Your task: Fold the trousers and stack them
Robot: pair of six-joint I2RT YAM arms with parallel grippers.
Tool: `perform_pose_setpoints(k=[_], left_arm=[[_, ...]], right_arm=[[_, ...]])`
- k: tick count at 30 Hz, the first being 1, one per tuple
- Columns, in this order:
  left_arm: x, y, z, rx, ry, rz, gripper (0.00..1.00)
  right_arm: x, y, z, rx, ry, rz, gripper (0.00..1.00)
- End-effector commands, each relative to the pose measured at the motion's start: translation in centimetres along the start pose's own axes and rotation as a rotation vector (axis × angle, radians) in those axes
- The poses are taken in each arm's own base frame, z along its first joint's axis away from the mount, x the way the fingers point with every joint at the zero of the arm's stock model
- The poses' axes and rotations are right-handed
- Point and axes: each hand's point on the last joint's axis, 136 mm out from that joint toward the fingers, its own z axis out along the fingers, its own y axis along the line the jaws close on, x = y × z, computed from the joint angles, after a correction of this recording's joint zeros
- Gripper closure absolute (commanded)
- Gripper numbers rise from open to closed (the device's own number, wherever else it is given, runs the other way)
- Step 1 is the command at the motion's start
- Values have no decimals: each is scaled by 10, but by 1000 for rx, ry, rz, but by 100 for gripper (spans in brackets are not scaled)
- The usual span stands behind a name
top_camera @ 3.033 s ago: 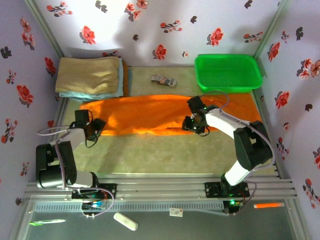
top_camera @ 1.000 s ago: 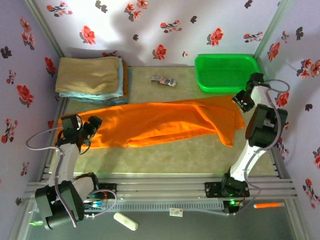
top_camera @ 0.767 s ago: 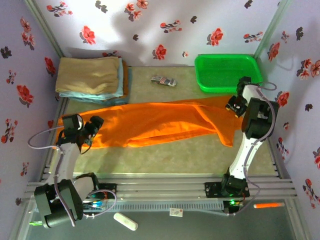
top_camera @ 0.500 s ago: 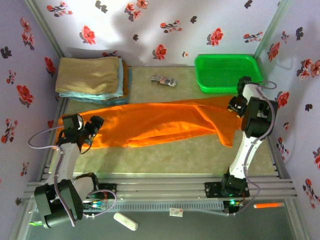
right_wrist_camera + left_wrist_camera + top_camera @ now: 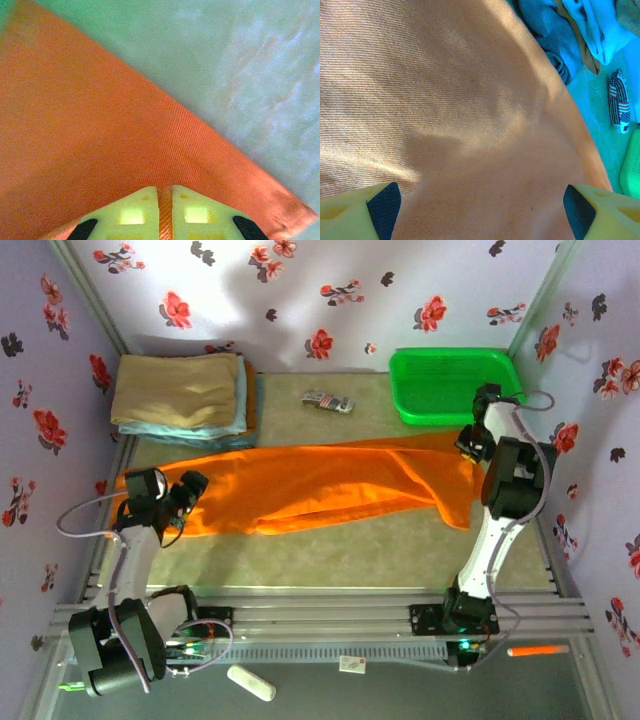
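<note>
Trousers [image 5: 320, 485], bright orange, lie stretched lengthwise across the middle of the table [image 5: 330, 550] in the top external view. Their left end is at the left gripper [image 5: 188, 490] and their right end is gathered up at the right gripper [image 5: 470, 445], with a flap drooping just below it. A stack of folded cloths [image 5: 180, 390] sits at the back left, and a green basket [image 5: 455, 385] at the back right, just behind the raised end. In the left wrist view the left gripper [image 5: 480, 212] has its jaws spread wide over the trousers [image 5: 445, 100], gripping nothing, while the blue cloth of the stack [image 5: 555, 35] and a small striped item [image 5: 620, 100] lie beyond the hem. In the right wrist view the right gripper [image 5: 165, 200] is pinched tight on a thin ridge of the trousers [image 5: 90, 125], with bare table [image 5: 250, 75] past the diagonal edge. The step in hand looks like straightening the length out. To do it well, the right arm should draw its end out to the right and lay it flat so the cloth does not drag or bunch, and the left gripper should pin or pinch its end first so the length pulls out straight.
</note>
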Motion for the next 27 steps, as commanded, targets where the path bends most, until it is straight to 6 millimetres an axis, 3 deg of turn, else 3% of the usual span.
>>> perform_pose_setpoints(k=[1,5,11,15,20,27], left_arm=[[2,-6,0,24,11,20,12],[1,-9,0,30,10,29,11],[7,-16,-1,35,33,64,12],[15,-23,2,41,64,98,11],[25,-40,0,63,98,149,8],[50,-59,-7,54,122,271,6]], right_arm=[[-26,-3,-59,-3,-171,23,95],[-57,12,-68,-10,-209,3,97],[-87,38,-30,9,-144,-30,95],[-87,44,-13,26,-89,-25,59],[-71,47,-45,14,-127,-33,48],[-33,17,-98,-55,-233,22,44]])
